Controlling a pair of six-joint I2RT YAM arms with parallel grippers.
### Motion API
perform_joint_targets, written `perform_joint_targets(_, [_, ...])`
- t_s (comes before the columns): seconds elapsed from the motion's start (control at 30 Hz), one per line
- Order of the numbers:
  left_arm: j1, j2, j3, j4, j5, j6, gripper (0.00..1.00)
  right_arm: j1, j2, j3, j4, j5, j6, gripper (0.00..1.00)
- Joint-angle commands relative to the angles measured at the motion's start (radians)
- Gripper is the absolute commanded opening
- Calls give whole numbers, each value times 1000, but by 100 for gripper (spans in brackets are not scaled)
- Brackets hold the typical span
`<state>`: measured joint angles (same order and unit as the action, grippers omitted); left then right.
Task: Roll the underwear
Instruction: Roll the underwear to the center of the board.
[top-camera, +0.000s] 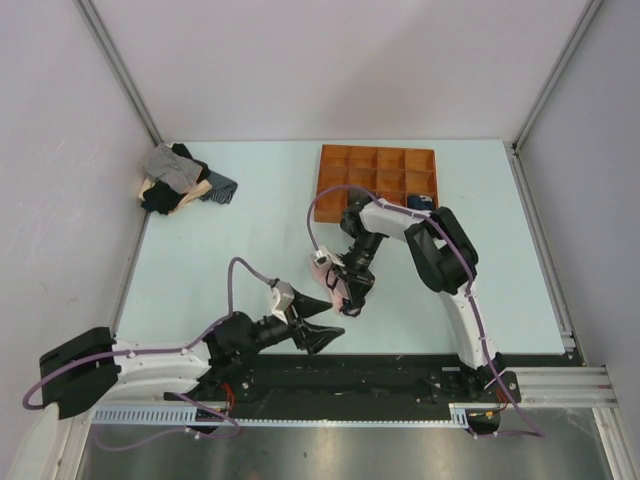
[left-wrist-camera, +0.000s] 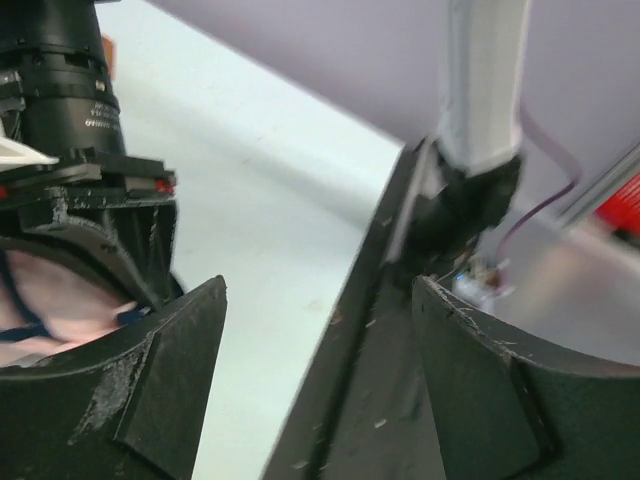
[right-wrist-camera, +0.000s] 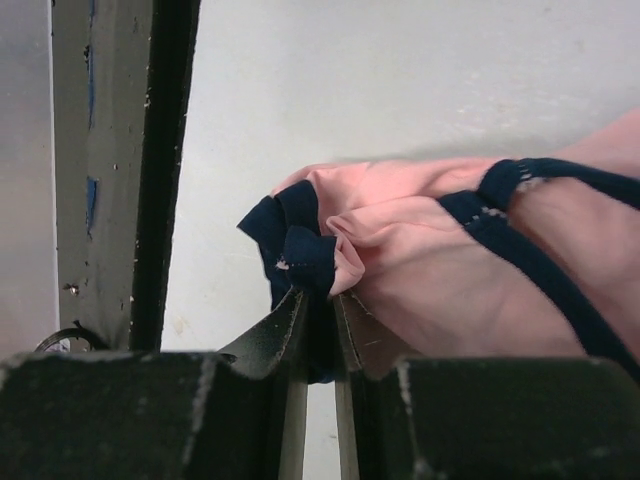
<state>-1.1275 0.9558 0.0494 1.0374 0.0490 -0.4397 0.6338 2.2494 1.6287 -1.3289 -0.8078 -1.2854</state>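
Note:
The underwear (right-wrist-camera: 440, 260) is light-pink fabric with dark navy edging. In the top view it is a small bunched piece (top-camera: 335, 283) at my right gripper (top-camera: 350, 296), near the table's front middle. My right gripper (right-wrist-camera: 318, 300) is shut on a bunched navy-edged corner of it, and the pink cloth trails to the back left. My left gripper (top-camera: 322, 338) is open and empty just below and left of the right one, at the table's front edge. In the left wrist view (left-wrist-camera: 318, 350) the jaws stand wide apart, with a bit of the underwear (left-wrist-camera: 60, 305) at the far left under the right wrist.
An orange compartment tray (top-camera: 377, 172) stands at the back centre, with a dark bundle (top-camera: 420, 203) in one cell. A pile of grey, black and tan garments (top-camera: 180, 180) lies at the back left. The black front rail (top-camera: 380, 372) runs along the table's near edge.

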Motion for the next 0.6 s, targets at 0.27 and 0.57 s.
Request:
perform_joint_targets(0.27, [-26,228,268,-511,-80,487,74,-5,119,119,-191,28,49,19])
perform_joint_targets(0.57, [-32,465,420,-556,-130,591,73,-6,125,106,-190,28,34,20])
